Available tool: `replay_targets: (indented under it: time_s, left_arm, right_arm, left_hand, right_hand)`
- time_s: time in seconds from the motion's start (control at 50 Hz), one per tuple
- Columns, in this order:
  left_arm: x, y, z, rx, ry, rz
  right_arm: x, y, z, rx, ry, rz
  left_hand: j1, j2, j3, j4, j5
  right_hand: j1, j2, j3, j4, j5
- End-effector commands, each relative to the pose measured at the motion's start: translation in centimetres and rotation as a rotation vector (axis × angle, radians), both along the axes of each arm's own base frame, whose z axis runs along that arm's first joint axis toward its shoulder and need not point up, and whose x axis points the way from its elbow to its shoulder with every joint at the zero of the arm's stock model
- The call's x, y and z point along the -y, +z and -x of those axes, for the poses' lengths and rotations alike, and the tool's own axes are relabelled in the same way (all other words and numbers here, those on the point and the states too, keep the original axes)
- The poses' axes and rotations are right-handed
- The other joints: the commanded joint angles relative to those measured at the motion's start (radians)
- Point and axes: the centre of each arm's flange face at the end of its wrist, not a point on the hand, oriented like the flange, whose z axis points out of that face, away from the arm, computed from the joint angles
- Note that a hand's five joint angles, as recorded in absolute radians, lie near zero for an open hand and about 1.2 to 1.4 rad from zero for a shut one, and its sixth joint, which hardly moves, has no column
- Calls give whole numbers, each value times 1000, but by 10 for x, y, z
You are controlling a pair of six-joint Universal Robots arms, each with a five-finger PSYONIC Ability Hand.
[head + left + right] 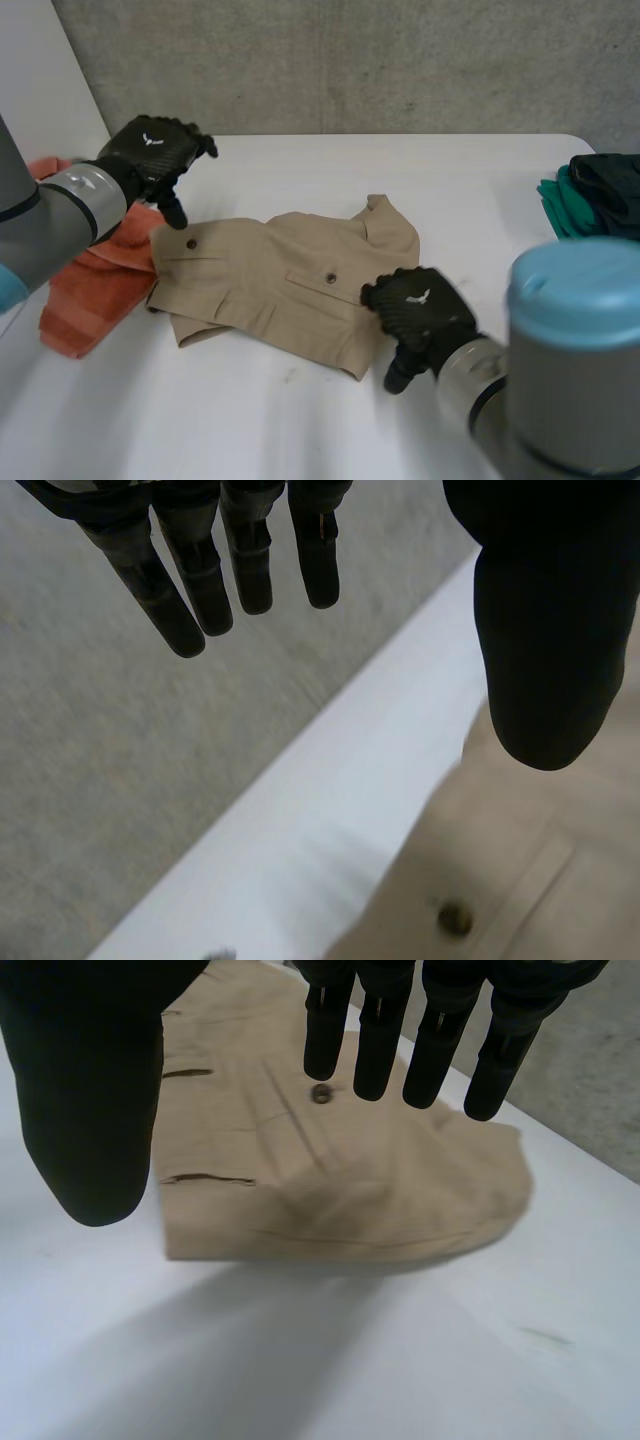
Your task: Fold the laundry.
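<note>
Around the middle of the white desk (300,420), the robot's right hand (418,305) hangs over the near right edge of a khaki garment (270,280). Its fingers (385,1040) are straight, the thumb is set wide apart, and it grips nothing. In the right wrist view the fingertips point at a dark button (321,1093) on the cloth, and whether they touch it cannot be told.

The garment lies flattened and partly folded mid-desk, with a buttoned pocket flap facing up. At its far left corner is the left hand (150,150) - likewise spread, fingers (200,570) straight and holding nothing, the thumb pointing down at the corner beside a second button (455,918).

An orange towel (90,290) lies crumpled just left of the garment, partly under the left arm. At the desk's far right edge sits a heap of green and dark clothes (595,195) - well apart from the khaki piece. A grey wall (350,60) stands behind the desk.
</note>
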Motion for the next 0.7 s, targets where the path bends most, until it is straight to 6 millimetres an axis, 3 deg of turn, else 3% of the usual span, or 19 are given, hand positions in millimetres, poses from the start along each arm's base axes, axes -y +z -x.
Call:
replay_targets:
  time_s: [0.02, 0.16, 0.24, 0.4, 0.48, 0.5, 0.56, 0.62, 0.66, 0.7]
  left_arm:
    - [48, -43, -17, 147, -1, -36]
    - [76, -68, -26, 196, -13, -53]
    - [80, -78, -24, 201, -28, -85]
    - [87, -94, -23, 213, -34, -114]
    - [88, -97, -22, 207, -37, -122]
    - [87, -97, -21, 207, -39, -127]
    - [85, -92, -20, 201, -34, -124]
    - [78, -81, -14, 161, -26, -142]
    - [66, -63, -2, 90, -16, -171]
    - [60, -52, 3, 50, -4, -178]
  right_arm:
    - [-4, -37, -24, 33, 29, 57]
    - [4, -61, -42, 24, 13, 81]
    - [10, -67, -46, 12, -17, 100]
    - [24, -78, -54, 8, -28, 117]
    - [30, -80, -53, 2, -43, 121]
    - [34, -77, -52, 6, -52, 131]
    - [42, -70, -51, 19, -64, 157]
    - [70, -53, -46, 62, -114, 219]
    - [107, -33, -40, 86, -148, 308]
    - [129, -20, -36, 92, -158, 370]
  left_hand:
    - [-62, -33, -35, -30, -19]
    - [-51, -22, -23, -18, -8]
    - [-45, -16, -17, -12, -2]
    - [190, 219, 217, 222, 233]
    - [673, 702, 700, 705, 716]
    - [1026, 1055, 1053, 1058, 1069]
    - [1030, 1059, 1057, 1062, 1073]
    - [1030, 1059, 1057, 1062, 1073]
    - [1030, 1059, 1057, 1062, 1073]
    - [1030, 1059, 1057, 1062, 1073]
  right_hand:
    - [-14, -16, -15, 11, 34]
    - [24, 22, 23, 49, 72]
    - [47, 45, 47, 72, 95]
    - [229, 227, 228, 254, 277]
    - [853, 851, 852, 877, 901]
    - [968, 966, 968, 993, 1017]
    - [970, 968, 969, 994, 1018]
    - [970, 968, 969, 994, 1018]
    - [970, 968, 969, 994, 1018]
    - [970, 968, 969, 994, 1018]
